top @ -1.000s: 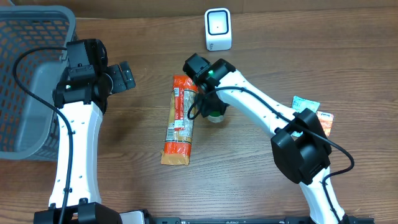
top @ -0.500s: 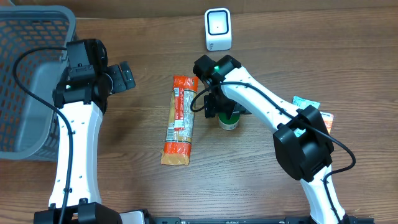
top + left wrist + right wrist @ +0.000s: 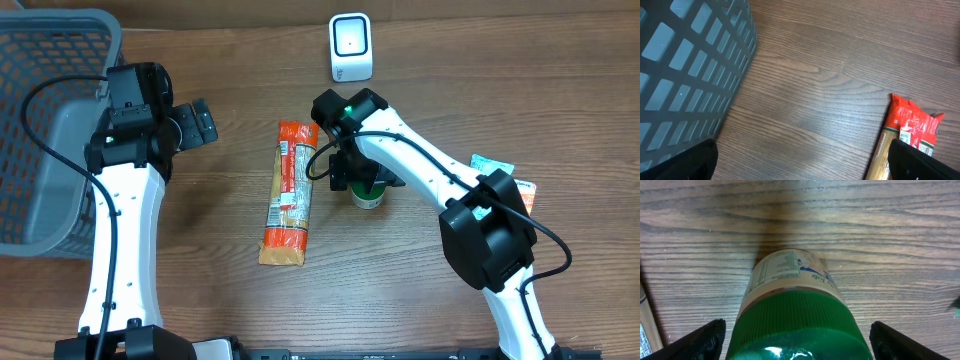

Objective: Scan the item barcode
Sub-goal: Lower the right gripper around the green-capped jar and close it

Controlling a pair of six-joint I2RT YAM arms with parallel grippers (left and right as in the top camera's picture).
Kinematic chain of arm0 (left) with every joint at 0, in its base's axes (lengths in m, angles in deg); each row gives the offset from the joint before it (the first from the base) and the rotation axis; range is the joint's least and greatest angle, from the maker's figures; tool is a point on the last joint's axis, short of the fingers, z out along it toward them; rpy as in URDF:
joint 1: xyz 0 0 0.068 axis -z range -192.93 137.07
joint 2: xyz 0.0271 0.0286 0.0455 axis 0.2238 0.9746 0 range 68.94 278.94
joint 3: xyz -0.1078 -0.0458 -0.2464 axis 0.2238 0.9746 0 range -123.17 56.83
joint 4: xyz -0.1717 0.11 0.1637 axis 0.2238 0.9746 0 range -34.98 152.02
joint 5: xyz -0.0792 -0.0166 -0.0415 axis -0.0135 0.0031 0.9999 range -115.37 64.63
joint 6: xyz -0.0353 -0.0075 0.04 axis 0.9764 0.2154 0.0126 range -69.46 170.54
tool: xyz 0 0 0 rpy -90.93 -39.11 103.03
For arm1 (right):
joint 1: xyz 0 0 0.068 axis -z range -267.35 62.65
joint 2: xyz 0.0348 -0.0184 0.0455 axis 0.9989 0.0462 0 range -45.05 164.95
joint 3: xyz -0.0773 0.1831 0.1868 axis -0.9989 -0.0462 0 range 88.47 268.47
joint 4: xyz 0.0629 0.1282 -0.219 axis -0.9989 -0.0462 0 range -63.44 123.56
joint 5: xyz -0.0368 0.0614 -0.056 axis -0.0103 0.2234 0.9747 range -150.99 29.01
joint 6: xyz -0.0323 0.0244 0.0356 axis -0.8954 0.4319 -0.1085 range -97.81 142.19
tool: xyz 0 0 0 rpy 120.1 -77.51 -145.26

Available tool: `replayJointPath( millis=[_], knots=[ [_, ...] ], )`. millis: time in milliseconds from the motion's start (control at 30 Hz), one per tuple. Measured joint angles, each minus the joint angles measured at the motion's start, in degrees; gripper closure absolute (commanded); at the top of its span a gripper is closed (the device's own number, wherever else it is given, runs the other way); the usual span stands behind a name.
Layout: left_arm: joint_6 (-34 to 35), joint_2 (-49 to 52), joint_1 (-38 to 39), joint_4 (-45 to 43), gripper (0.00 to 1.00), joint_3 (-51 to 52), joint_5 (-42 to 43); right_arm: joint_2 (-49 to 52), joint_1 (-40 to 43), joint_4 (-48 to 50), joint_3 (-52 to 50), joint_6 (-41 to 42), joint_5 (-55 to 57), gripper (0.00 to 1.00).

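A: Where's the jar (image 3: 368, 196)?
B: Held off the table (image 3: 200, 300), just right of the packet (image 3: 288, 195) and well short of the scanner (image 3: 351, 47); the right gripper (image 3: 350, 176) holds it from above.
A: Clamped?
B: Yes; in the wrist view the jaws stand wide, one either side of the green lid (image 3: 797, 330), and they grip it; the left gripper (image 3: 199, 124) is spread too, nothing between its jaws, near the basket (image 3: 60, 60).
A: How will it handle?
B: Rigid, I'd judge, probably plastic; the label looks smooth, so a bit slippery; some weight if full, which I can't tell; it won't crumple the way the packet would.
A: Where to hold?
B: The ribbed lid offers the best bite; a grip there also leaves the label bare for the scanner; where the barcode sits I can't tell.
A: Arm pose?
B: Right arm reaches forward and inward, wrist bent down over the jar; left arm stretches forward, its wrist turned toward the packet.
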Motion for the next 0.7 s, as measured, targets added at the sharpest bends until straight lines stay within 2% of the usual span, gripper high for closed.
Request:
replayJointPath(
  millis=[200,700],
  knots=[
    [0.0,0.0,0.0,0.0,0.00,0.0,0.0,0.0,0.0,-0.1,0.0,0.2,-0.6,0.11],
    [0.0,0.0,0.0,0.0,0.00,0.0,0.0,0.0,0.0,-0.4,0.0,0.2,-0.8,0.11]
  ],
)
